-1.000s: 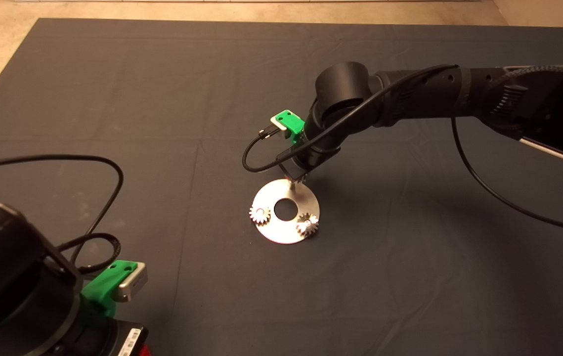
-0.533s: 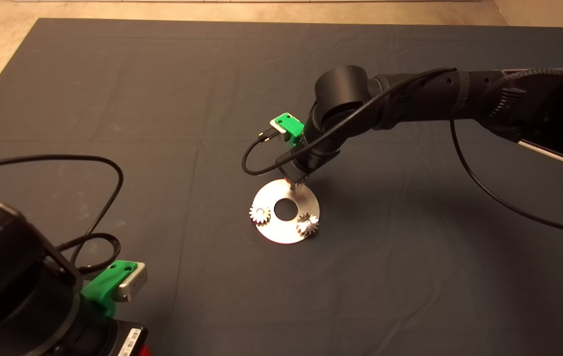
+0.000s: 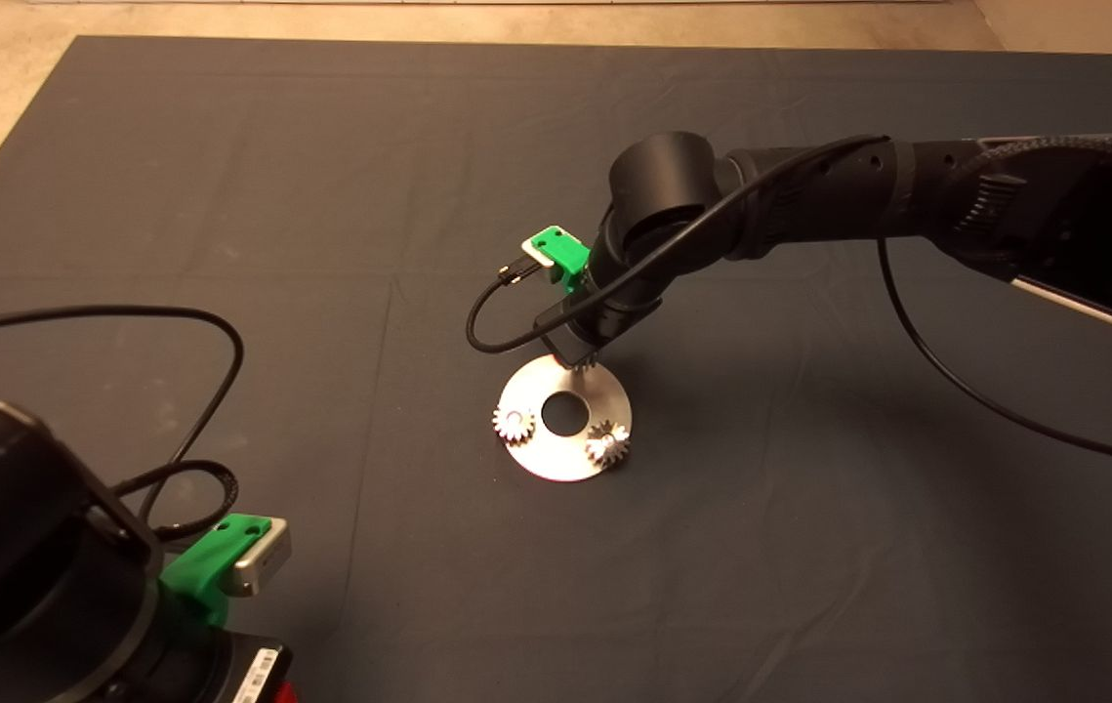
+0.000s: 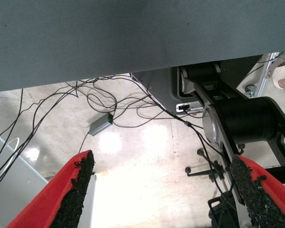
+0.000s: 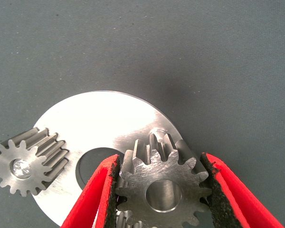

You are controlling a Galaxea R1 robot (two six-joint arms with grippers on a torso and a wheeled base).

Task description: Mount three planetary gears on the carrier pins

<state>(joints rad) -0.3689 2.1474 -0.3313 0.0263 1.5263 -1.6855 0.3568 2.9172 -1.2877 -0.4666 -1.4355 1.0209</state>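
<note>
No legible text, brand or number is showing in any view. A white label (image 3: pixel 258 674) on the left arm's housing is appearing at the lower edge, its print too small to read.

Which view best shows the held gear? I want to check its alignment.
The right wrist view: the gear sits gripped between both red fingers. The head view hides it beneath the right gripper; the left wrist view doesn't show the gear.

The head view is dim, the dark mat (image 3: pixel 224 195) soaking up light. The shiny disc (image 3: pixel 556 459) glares white, and a soft arm shadow falls to its right. Bright glare patches bloom on the pale floor (image 4: pixel 147 142) in the left wrist view. The held gear (image 5: pixel 164 190) is sharp.
</note>
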